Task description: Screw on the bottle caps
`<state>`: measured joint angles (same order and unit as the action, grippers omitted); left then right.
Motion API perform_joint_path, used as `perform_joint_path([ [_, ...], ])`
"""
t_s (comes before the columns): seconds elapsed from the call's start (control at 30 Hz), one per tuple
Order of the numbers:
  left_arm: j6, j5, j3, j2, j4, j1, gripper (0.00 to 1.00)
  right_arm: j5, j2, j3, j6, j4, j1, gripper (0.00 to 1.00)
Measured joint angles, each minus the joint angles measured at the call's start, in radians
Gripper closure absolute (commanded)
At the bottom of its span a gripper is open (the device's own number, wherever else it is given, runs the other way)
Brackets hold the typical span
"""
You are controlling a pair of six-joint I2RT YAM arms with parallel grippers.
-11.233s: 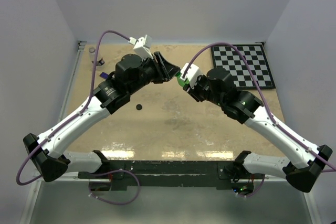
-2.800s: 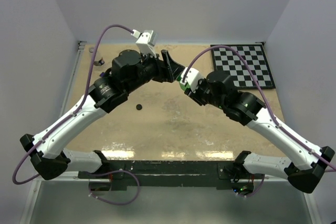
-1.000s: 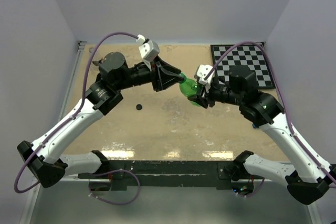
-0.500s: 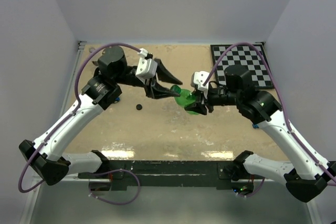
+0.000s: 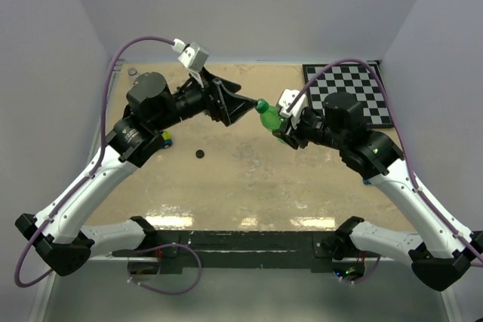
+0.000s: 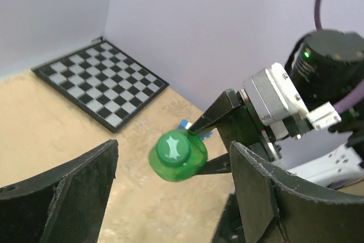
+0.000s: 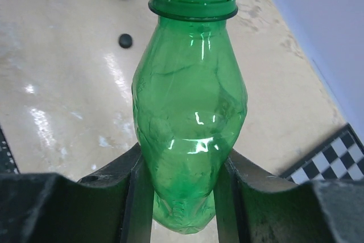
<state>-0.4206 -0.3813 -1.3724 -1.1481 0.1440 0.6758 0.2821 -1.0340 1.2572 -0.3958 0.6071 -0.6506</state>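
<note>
With the right tool (image 7: 183, 166): clamped low on the green bottle (image 7: 190, 95), up off the bench (image 5: 249, 179), green cap (image 6: 175, 147) on its neck. With the left tool (image 5: 243, 102): spread apart, just short of that cap. Looks like light, thin, slick plastic, so probably best grabbing the ribbed cap, not squashing the belly. Below, glossy tan bench with the black cap (image 5: 200, 154); plain walls around.

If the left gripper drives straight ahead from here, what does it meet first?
The green cap on the green bottle, held by the right gripper. It sits in line between the left gripper's open jaws, though the gap ahead is hard to judge.
</note>
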Motion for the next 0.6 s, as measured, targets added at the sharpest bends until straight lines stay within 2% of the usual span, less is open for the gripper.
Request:
perform_joint_path([
  [0.2, -0.19, 0.151, -0.047, -0.086, 0.125, 0.072, 0.2, -0.157, -0.015, -0.001, -0.009, -0.002, -0.044, 1.0],
  [0.37, -0.243, 0.188, -0.155, -0.195, 0.25, 0.075, 0.28, -0.224, -0.039, -0.003, -0.025, -0.001, -0.082, 1.0],
  [0.6, -0.26, 0.167, -0.23, -0.227, 0.362, 0.06, 0.4, -0.27, -0.034, -0.014, -0.04, 0.001, -0.084, 1.0],
])
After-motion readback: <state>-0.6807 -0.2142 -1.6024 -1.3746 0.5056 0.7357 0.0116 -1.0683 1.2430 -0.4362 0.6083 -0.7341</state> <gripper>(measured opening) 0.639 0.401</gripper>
